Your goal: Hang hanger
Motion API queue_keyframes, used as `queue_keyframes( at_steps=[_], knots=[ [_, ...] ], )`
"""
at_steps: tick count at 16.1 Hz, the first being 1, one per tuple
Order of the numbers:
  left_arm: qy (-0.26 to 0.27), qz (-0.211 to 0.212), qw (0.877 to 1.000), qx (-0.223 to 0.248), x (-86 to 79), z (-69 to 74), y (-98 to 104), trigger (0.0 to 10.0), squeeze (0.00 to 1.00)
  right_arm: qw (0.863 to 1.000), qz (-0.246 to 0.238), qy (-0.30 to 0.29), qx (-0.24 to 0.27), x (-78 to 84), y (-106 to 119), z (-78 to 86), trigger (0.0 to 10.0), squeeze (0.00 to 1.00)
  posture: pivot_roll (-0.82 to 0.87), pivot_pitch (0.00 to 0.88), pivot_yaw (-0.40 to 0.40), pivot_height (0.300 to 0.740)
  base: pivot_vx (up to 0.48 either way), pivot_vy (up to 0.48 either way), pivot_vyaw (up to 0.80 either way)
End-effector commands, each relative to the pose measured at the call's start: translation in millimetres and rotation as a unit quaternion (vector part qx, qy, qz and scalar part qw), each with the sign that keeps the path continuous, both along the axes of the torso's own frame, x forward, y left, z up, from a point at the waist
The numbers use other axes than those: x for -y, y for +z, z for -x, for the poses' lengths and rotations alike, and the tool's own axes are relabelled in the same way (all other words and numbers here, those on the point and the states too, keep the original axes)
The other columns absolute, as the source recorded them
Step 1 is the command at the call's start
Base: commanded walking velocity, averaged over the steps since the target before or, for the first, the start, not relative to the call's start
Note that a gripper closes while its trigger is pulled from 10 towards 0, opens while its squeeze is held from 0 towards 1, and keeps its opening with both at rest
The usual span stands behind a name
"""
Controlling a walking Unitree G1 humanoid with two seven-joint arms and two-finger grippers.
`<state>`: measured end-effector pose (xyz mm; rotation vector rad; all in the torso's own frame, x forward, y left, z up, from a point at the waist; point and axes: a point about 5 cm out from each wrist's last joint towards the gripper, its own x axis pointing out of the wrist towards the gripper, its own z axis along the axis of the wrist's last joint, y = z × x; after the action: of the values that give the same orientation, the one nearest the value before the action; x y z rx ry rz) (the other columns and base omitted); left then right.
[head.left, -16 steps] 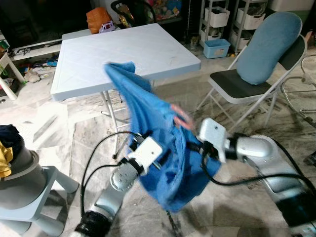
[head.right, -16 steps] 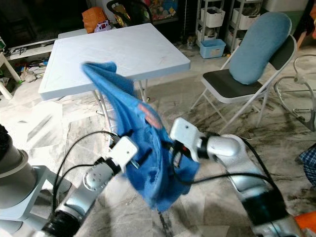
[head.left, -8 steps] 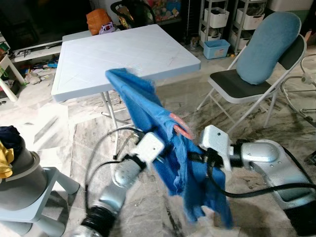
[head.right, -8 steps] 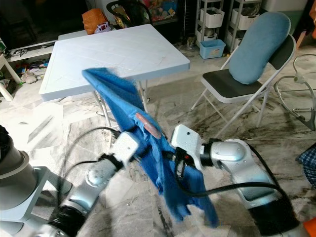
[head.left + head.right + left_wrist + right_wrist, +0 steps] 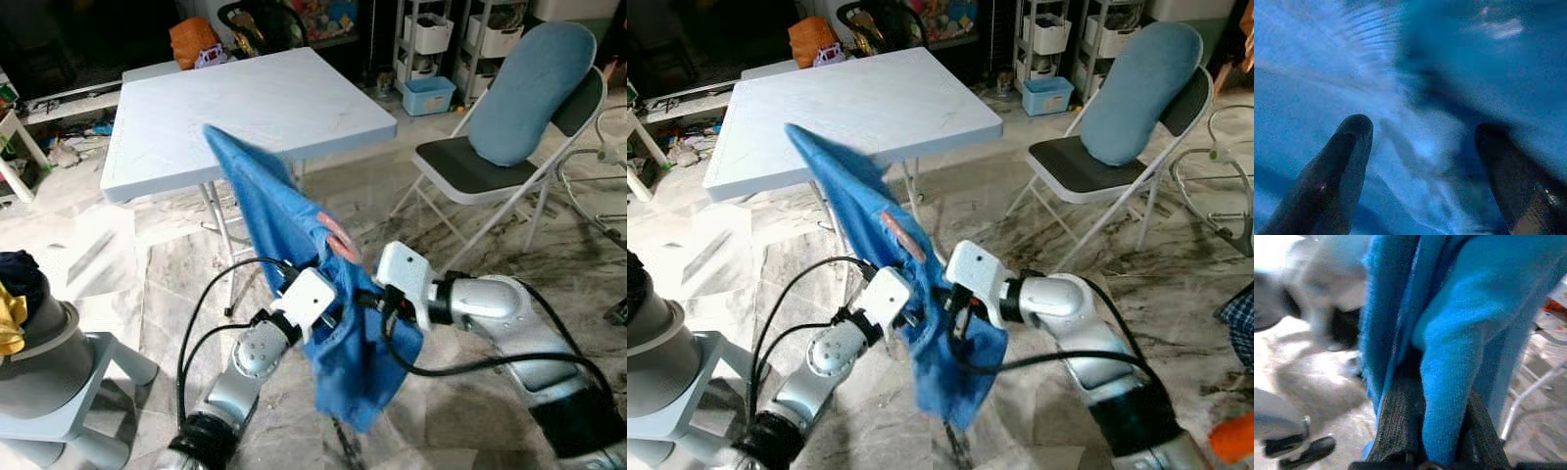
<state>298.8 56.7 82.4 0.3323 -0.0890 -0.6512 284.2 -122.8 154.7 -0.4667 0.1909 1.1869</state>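
The blue garment (image 5: 312, 284), soft, light and floppy, hung in mid-air near the white table (image 5: 235, 108), pinched between the closed fingers of the right gripper (image 5: 1422, 431) while the left gripper (image 5: 1420, 161) stood spread against it, so a bunched fold looked the safest hold.
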Motion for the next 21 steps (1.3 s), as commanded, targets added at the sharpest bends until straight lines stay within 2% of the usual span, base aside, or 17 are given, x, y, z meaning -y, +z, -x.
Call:
queue_keyframes(
  at_steps=[1, 2, 3, 4, 6, 11, 13, 15, 19, 21],
  knots=[
    [0.014, 0.000, 1.000, 0.008, -7.8, -6.2, 4, 9.8, 0.00, 0.999, -0.010, 0.035, 0.004, -5.1, 11, 7.5, 10.0, 0.00, -0.14, 0.000, 0.106, 0.740, 0.000, 0.000, 0.00],
    [0.015, 0.003, 1.000, 0.009, -9.5, -8.1, 4, 4.9, 0.00, 0.999, -0.011, 0.042, -0.005, -1.1, 15, 12.7, 10.0, 0.00, -0.16, 0.000, 0.112, 0.740, 0.000, 0.000, 0.00],
    [0.015, 0.005, 1.000, 0.010, -10.1, -9.3, 5, 3.4, 0.00, 0.999, -0.011, 0.046, -0.010, 1.4, 18, 16.1, 10.0, 0.00, -0.16, 0.000, 0.114, 0.740, 0.000, 0.000, 0.00],
    [0.011, 0.010, 1.000, 0.010, -8.8, -10.2, 6, 0.0, 0.00, 0.998, -0.015, 0.050, -0.018, 6.4, 23, 20.0, 10.0, 0.00, -0.17, 0.000, 0.120, 0.740, 0.000, 0.000, 0.00],
    [0.005, 0.028, 1.000, 0.011, -5.1, -10.9, 8, 0.0, 0.00, 0.999, -0.013, 0.046, -0.025, 12.5, 27, 22.0, 10.0, 0.00, -0.17, 0.000, 0.124, 0.740, 0.000, 0.000, 0.00],
    [0.003, 0.054, 0.999, -0.001, -1.2, -10.3, 8, 0.0, 0.00, 0.998, -0.014, 0.049, -0.033, 11.3, 30, 23.8, 10.0, 0.00, -0.17, 0.000, 0.123, 0.740, 0.000, 0.000, 0.00],
    [0.016, 0.043, 0.999, -0.001, -6.3, -11.2, 4, 0.0, 0.00, 0.998, -0.011, 0.052, -0.037, 11.3, 30, 24.2, 10.0, 0.00, -0.17, 0.000, 0.120, 0.740, 0.000, 0.000, 0.00],
    [0.059, 0.027, 0.998, -0.003, -20.3, -17.5, 1, 0.0, 0.00, 0.997, -0.005, 0.059, -0.048, 12.8, 29, 27.5, 10.0, 0.00, -0.17, 0.000, 0.116, 0.740, 0.000, 0.000, 0.00],
    [0.128, 0.037, 0.991, -0.013, -39.4, -29.3, 2, 0.0, 0.00, 0.996, 0.004, 0.061, -0.057, 14.8, 26, 30.3, 10.0, 0.00, -0.17, 0.000, 0.115, 0.740, 0.000, 0.000, 0.00],
    [0.138, 0.044, 0.989, -0.018, -41.5, -30.8, 2, 0.0, 0.00, 0.996, 0.003, 0.062, -0.059, 14.6, 26, 31.0, 10.0, 0.00, -0.17, 0.000, 0.115, 0.740, 0.000, 0.000, 0.00]
  ],
)
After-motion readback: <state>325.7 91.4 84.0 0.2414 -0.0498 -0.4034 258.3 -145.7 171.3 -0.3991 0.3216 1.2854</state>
